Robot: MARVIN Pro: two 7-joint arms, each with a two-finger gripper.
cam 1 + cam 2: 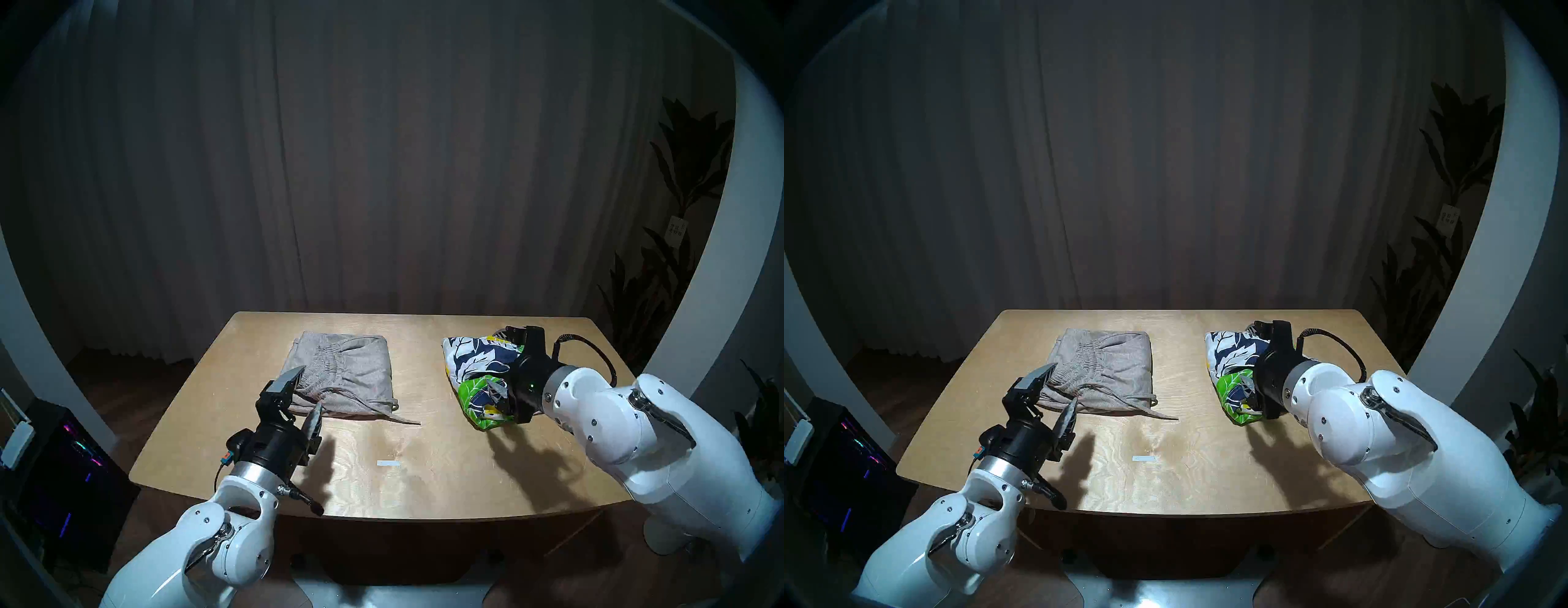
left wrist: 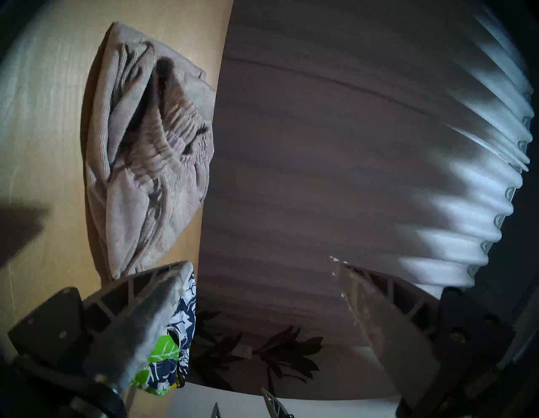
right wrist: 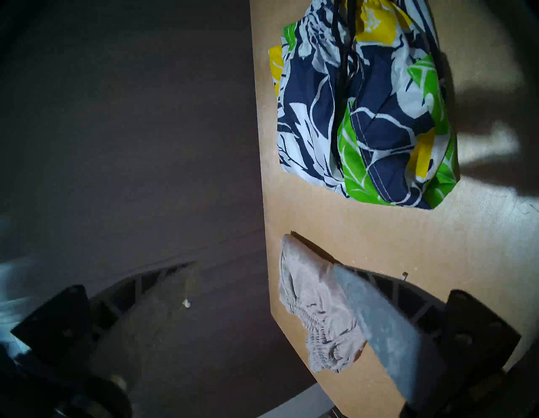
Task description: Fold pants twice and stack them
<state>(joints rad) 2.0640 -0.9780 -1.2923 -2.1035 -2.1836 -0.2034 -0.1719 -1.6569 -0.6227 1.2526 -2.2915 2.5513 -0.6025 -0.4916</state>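
The light grey-beige pants [image 1: 348, 373] lie folded on the table's left-middle, gathered waist up, with a drawstring trailing to the front right. They also show in the left wrist view [image 2: 145, 146] and the right wrist view [image 3: 315, 306]. The navy, white, green and yellow floral shorts [image 1: 475, 369] lie bunched at the right, black drawstring visible [image 3: 341, 73]. My left gripper [image 1: 306, 395] is open and empty at the grey pants' front-left corner. My right gripper [image 1: 502, 361] is open and empty, held over the shorts' right side.
The wooden table [image 1: 424, 479] carries a small white tape mark [image 1: 388, 463] near the front middle. A computer with coloured lights [image 1: 63, 458] stands on the floor at the left. A plant [image 1: 679, 254] is at the right, and a curtain hangs behind.
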